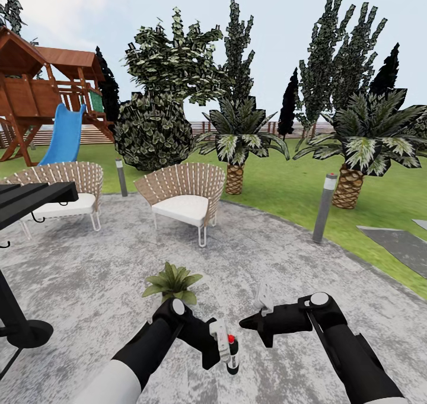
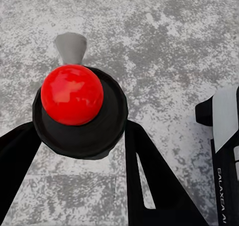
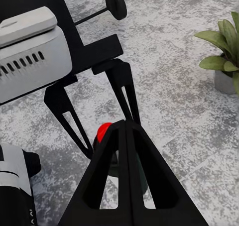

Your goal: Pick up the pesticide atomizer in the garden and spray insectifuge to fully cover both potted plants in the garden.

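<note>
Over the grey patio [image 1: 89, 285], with a potted plant [image 1: 172, 283] just beyond my arms, my left claw [image 1: 228, 347] pinches the pesticide atomizer [image 1: 231, 349] by its dark body, red nozzle spot showing, while my right claw [image 1: 252, 322] beside it is pressed together.

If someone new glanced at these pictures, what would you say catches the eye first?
Probably the pesticide atomizer with its bright red nozzle spot, clamped in the left tool low over the grey patio. Just behind that arm sits a small light-green potted plant. Further back, two wicker chairs and a blue slide stand out.
</note>
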Robot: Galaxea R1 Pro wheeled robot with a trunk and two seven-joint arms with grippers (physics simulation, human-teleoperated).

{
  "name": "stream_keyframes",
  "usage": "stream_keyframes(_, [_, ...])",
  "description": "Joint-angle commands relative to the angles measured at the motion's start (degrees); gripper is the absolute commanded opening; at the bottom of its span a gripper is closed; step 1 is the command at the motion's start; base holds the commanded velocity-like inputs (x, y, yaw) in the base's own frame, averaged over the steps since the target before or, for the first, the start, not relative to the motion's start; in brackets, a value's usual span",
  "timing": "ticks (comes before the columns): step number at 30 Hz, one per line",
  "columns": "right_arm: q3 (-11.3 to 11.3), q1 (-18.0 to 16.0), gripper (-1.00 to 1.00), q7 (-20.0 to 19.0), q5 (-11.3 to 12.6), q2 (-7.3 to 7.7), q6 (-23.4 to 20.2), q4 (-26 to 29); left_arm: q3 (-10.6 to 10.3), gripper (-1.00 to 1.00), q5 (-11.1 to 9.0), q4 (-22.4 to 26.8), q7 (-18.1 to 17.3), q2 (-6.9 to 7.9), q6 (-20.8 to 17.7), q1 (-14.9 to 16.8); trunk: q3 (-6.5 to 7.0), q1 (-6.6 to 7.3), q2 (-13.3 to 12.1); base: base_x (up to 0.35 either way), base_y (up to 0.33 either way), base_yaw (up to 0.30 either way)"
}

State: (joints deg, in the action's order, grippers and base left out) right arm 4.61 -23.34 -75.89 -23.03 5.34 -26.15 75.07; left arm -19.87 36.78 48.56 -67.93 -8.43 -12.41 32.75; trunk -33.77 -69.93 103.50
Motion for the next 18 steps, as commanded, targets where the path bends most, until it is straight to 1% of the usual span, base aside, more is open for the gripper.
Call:
stream_keyframes(1, [0.05, -0.04, -1.00, -0.22, -0.18, 0.03, -0.57, 0.08, 0.01, -1.00, 0.14, 0.23, -0.27, -0.01, -0.60, 0.03, -0.07, 0.00, 0.03, 0.000, 0.000, 0.000])
stream_keyframes(8, [0.05, -0.04, -1.00, -0.22, -0.18, 0.03, -0.57, 0.07, 0.01, -1.00, 0.14, 1.48, -0.35, -0.01, -0.65, 0.06, -0.07, 0.00, 0.03, 0.000, 0.000, 0.000])
stream_keyframes(18, [0.05, -0.04, -1.00, -0.22, -0.18, 0.03, -0.57, 0.08, 0.01, -1.00, 0.08, 1.75, -0.36, -0.05, -0.69, 0.12, -0.07, 0.00, 0.03, 0.000, 0.000, 0.000])
